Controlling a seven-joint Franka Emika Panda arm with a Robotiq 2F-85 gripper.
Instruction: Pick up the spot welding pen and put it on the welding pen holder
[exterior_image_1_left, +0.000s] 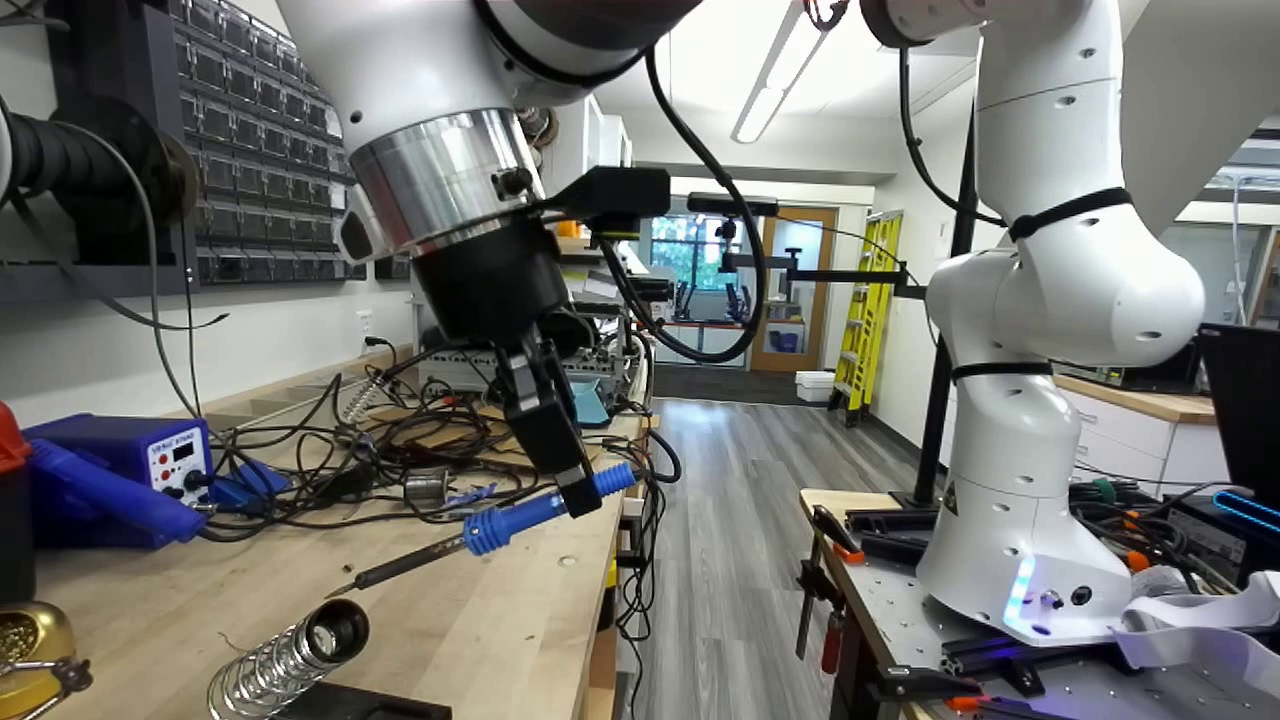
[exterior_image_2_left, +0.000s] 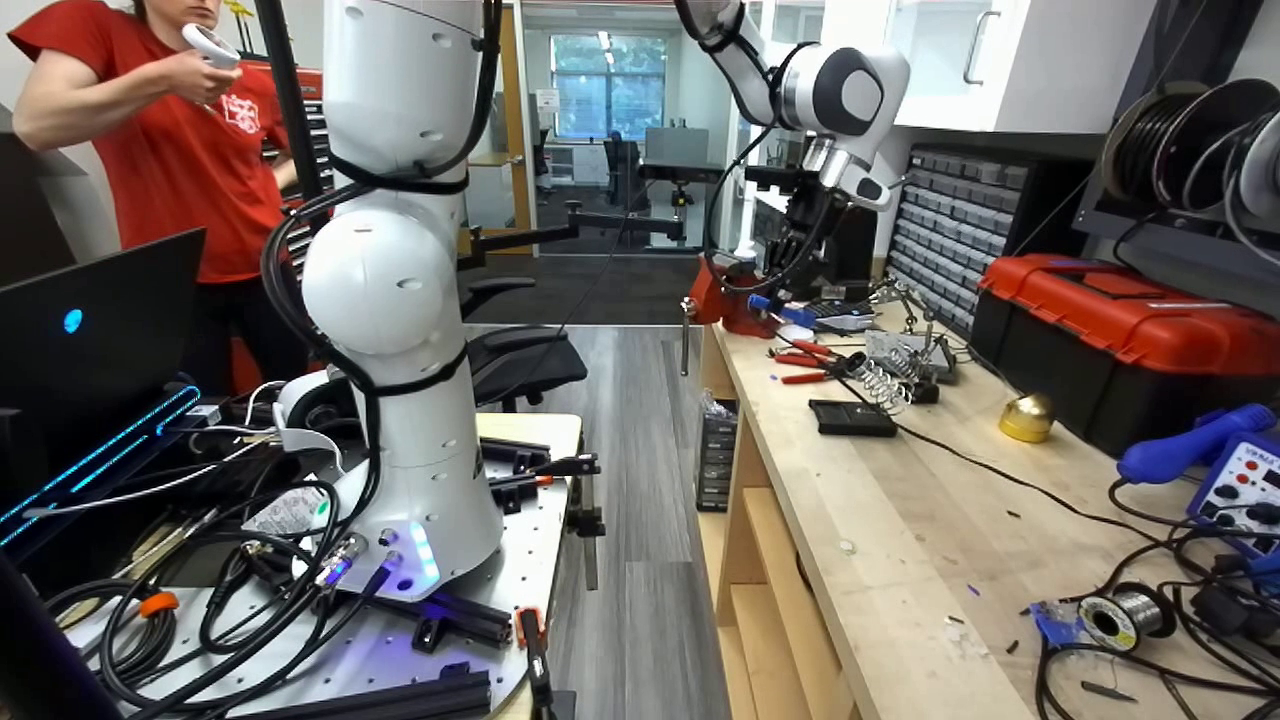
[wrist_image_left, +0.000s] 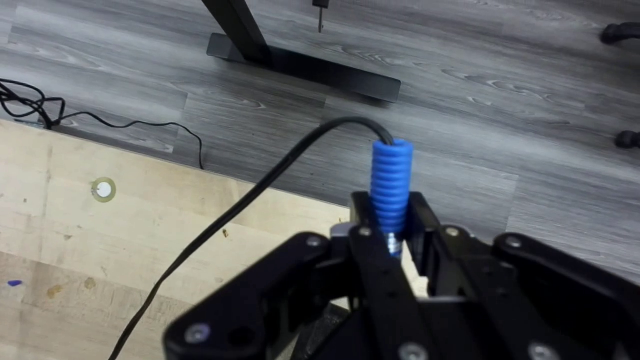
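The gripper (wrist_image_left: 390, 212) has matt links (wrist_image_left: 250, 285) and shiny metal screw heads (wrist_image_left: 197, 332). Between its fingers (wrist_image_left: 421, 212), the pen (exterior_image_1_left: 500, 527) has a ribbed grip (wrist_image_left: 391, 175), plastic or rubber, I cannot tell which; its shank (exterior_image_1_left: 410, 562) is dull metal. Below the gripper, the holder (exterior_image_1_left: 270, 665) is glossy metal wire with a matt base (exterior_image_2_left: 850, 418), and the table (exterior_image_1_left: 520, 620) is smooth wood, stained in spots. Above the gripper, the arm shell (exterior_image_1_left: 400, 60) is smooth and glossy, its band (exterior_image_1_left: 445, 175) polished metal. Well apart from the gripper, the dome (exterior_image_2_left: 1027, 418) looks like shiny metal, the toolbox lid (exterior_image_2_left: 1140, 310) like glossy plastic.
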